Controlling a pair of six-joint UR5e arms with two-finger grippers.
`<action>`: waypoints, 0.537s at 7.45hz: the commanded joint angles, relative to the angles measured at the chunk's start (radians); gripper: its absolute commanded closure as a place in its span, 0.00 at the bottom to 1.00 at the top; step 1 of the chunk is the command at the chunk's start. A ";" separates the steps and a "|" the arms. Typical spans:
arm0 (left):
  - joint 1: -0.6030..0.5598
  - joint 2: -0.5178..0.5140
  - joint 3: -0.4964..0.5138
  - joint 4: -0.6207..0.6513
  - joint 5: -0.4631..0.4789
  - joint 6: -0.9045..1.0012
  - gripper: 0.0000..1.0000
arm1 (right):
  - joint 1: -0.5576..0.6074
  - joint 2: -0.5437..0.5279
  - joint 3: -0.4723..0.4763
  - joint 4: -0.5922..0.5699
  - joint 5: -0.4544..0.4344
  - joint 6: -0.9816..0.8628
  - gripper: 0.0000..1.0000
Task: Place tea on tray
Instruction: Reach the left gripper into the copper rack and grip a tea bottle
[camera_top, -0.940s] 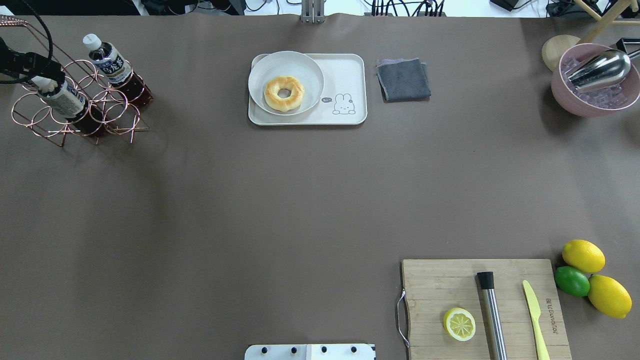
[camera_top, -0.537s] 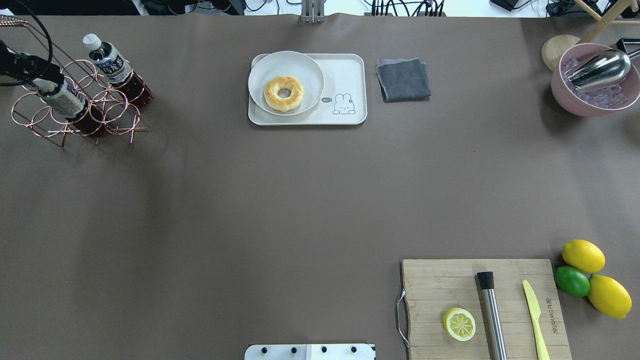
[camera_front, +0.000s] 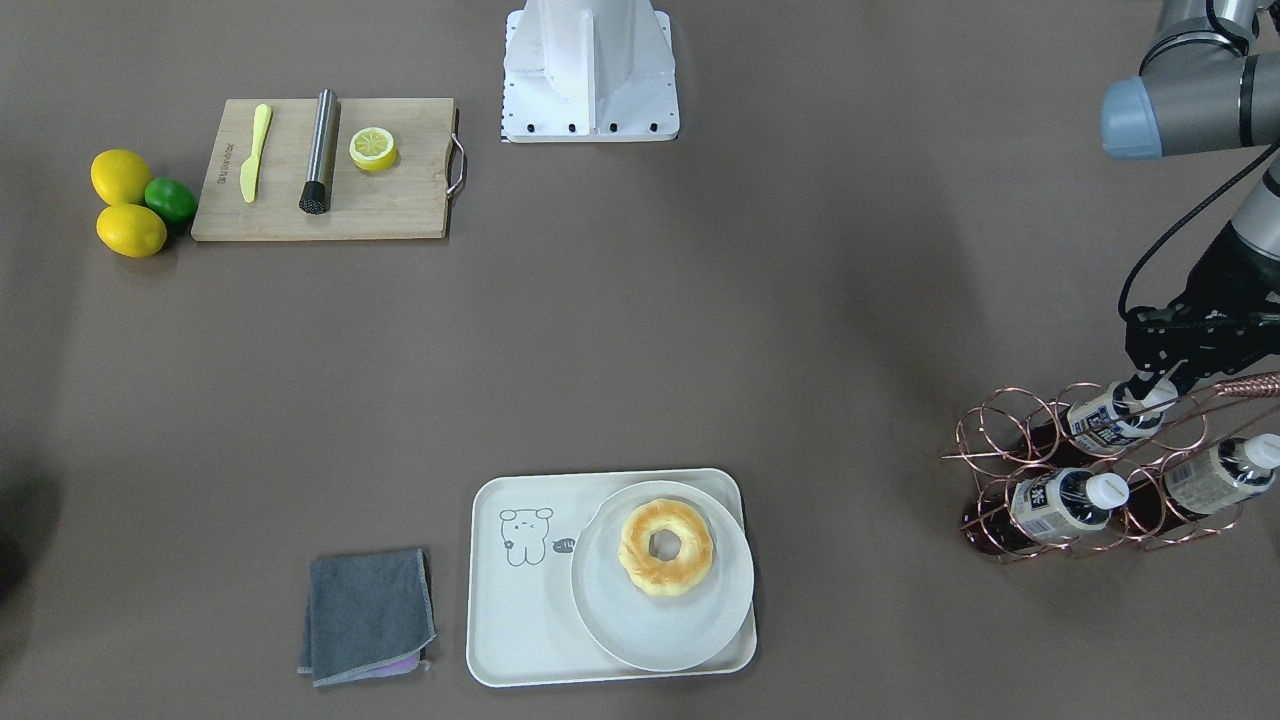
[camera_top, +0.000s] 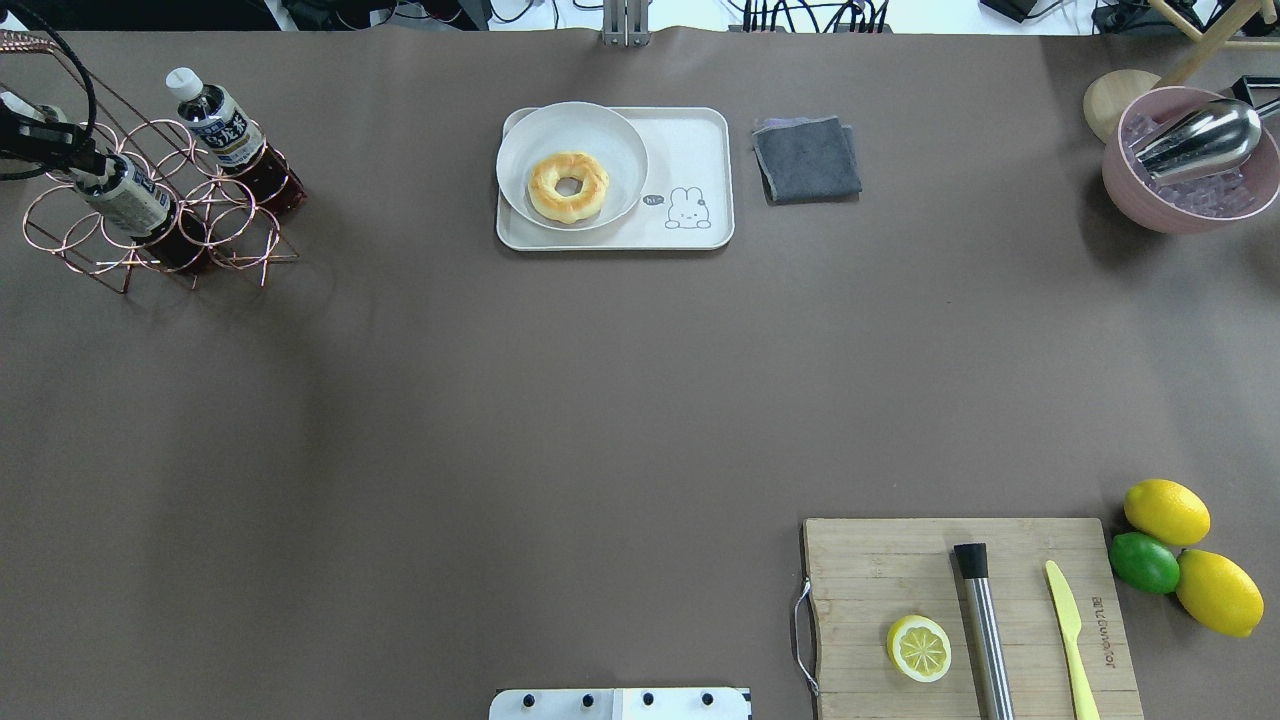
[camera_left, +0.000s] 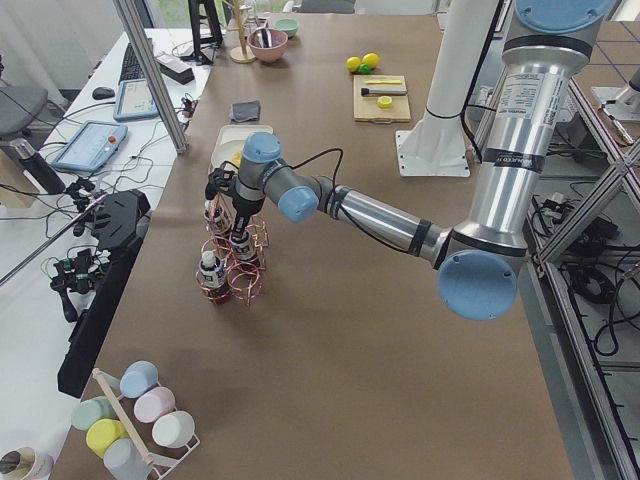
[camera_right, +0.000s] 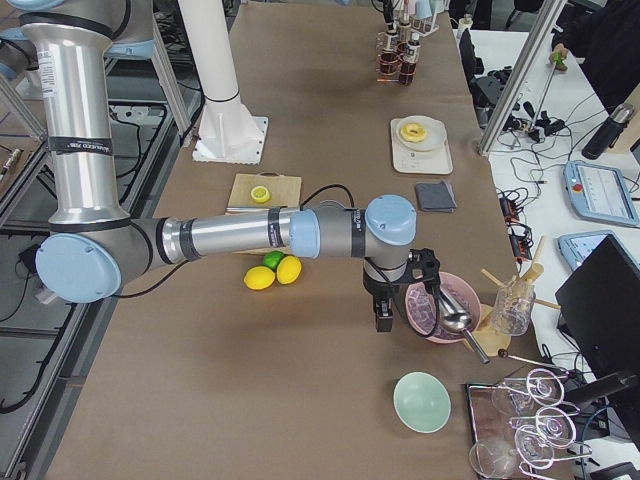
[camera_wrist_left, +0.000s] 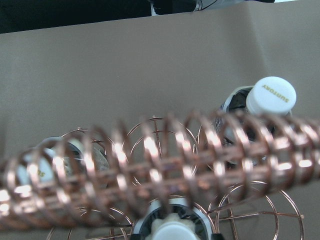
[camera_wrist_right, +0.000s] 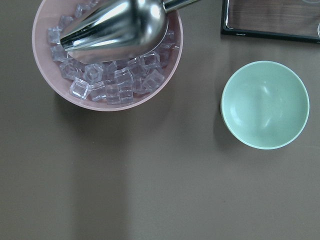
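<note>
Tea (camera_top: 130, 198) neighbours a bottle (camera_wrist_left: 271, 95) capped SUNTORY.

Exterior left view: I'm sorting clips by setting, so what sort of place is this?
Probably a robotics lab: a big robot arm over the table, tablets on the side bench, aluminium framing.

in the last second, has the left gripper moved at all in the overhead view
Yes. The left gripper has moved very slightly down the view, judged against the copper wire bottle rack, which has stayed put.
</note>
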 joint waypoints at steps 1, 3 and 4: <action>-0.005 0.004 -0.004 0.001 -0.004 0.002 1.00 | 0.000 -0.006 0.002 -0.001 0.000 0.000 0.00; -0.009 0.002 -0.039 0.016 -0.005 0.000 1.00 | 0.000 -0.014 0.002 -0.001 0.000 0.000 0.00; -0.029 -0.004 -0.041 0.025 -0.013 0.000 1.00 | 0.000 -0.021 0.002 0.001 0.000 0.000 0.00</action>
